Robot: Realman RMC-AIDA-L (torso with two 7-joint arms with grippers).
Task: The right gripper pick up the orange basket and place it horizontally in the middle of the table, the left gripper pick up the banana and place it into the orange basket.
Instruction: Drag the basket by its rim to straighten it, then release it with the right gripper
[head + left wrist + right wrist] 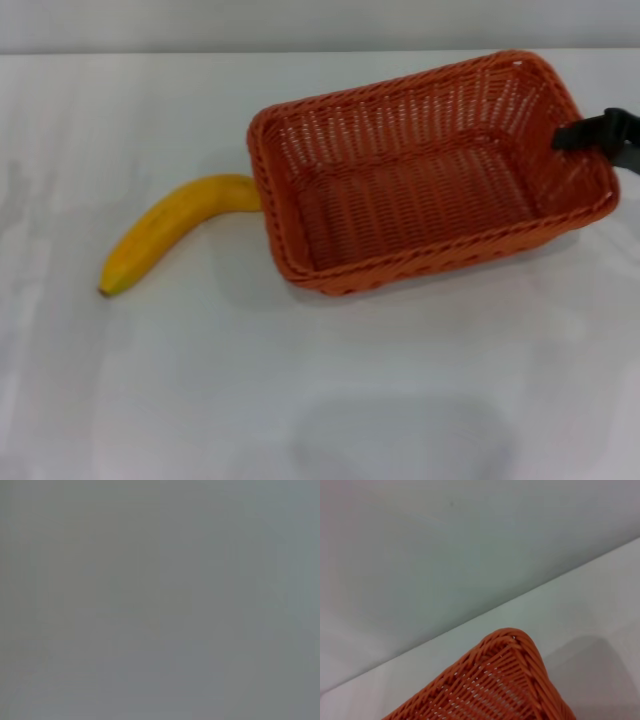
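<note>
At frame right, right gripper [585, 135] clamps the orange basket [430, 170] rim; basket tilted, unplaced; banana [175, 228] untouched on table [300, 400].

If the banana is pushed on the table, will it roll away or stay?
The banana lies flat on its curved side on the table, so it would probably slide or pivot rather than roll. Its stem end touches the basket, which may block it there. Its smooth skin could slip in a tool.
</note>
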